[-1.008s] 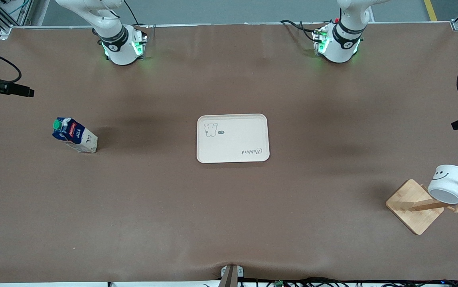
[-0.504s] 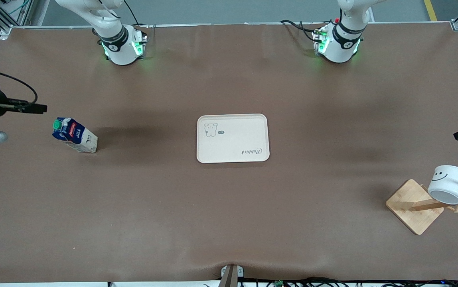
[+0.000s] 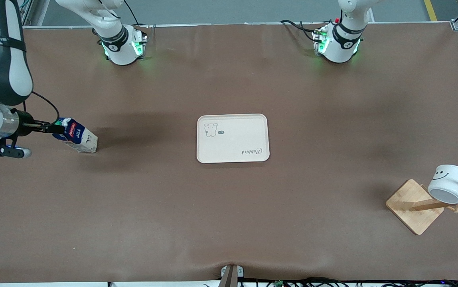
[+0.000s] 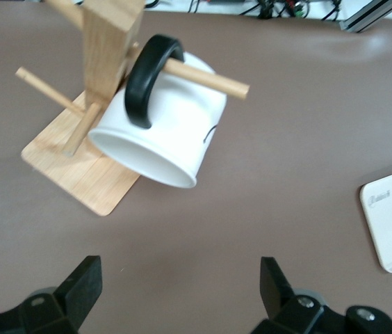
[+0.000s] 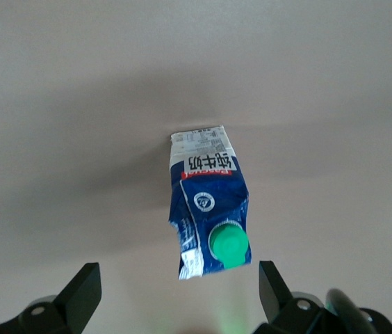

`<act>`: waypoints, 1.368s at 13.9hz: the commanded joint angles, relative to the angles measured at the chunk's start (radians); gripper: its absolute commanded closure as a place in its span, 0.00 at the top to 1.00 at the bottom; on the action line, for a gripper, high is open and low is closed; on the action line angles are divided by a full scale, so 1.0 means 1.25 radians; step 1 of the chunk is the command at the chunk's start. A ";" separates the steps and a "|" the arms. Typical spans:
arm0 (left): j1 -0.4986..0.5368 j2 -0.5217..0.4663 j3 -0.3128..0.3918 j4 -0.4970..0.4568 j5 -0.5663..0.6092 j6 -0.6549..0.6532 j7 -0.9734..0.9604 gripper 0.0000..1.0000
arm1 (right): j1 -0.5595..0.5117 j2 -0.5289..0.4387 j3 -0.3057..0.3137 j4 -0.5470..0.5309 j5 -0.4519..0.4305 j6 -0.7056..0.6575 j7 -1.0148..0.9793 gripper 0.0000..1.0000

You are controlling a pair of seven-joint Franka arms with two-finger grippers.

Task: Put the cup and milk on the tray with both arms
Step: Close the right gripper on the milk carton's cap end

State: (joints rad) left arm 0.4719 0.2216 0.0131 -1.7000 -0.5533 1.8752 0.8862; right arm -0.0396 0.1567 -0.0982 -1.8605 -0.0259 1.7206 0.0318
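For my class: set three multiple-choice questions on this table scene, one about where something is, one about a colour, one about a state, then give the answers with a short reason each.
1. Where is the cup?
A. On the tray
B. Hanging on a peg of the wooden rack
C. Lying beside the milk

2. What colour is the milk carton's cap?
A. Green
B. Red
C. Yellow

3. How is the right gripper?
A. Shut on the milk
B. Open, above the milk
C. Shut on the cup

Answers:
1. B: the cup hangs by its black handle on a peg of the wooden rack, toward the left arm's end of the table; the tray holds nothing.
2. A: the right wrist view shows a round green cap on the milk.
3. B: the right gripper has its fingers spread wide with the milk between and below them, untouched. The left gripper is likewise open, near the cup.
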 commanded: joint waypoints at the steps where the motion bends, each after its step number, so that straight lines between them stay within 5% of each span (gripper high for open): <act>1: 0.003 0.025 -0.003 0.000 -0.060 0.002 0.068 1.00 | -0.030 -0.060 0.006 -0.092 0.002 0.038 -0.104 1.00; 5: 0.000 0.066 -0.004 0.013 -0.110 0.021 0.078 1.00 | -0.048 -0.060 0.006 -0.128 0.002 0.073 -0.140 1.00; 13: -0.011 0.112 -0.012 0.056 -0.132 0.044 0.075 0.78 | -0.053 -0.069 0.007 -0.181 0.002 0.155 -0.160 1.00; 19: -0.013 0.127 -0.012 0.059 -0.165 0.044 0.065 0.56 | -0.069 -0.087 0.006 -0.287 0.004 0.343 -0.207 1.00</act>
State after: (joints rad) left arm 0.4580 0.3686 0.0003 -1.6479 -0.7364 1.9265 0.9662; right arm -0.0924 0.0889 -0.1027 -2.1698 -0.0259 2.1014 -0.1868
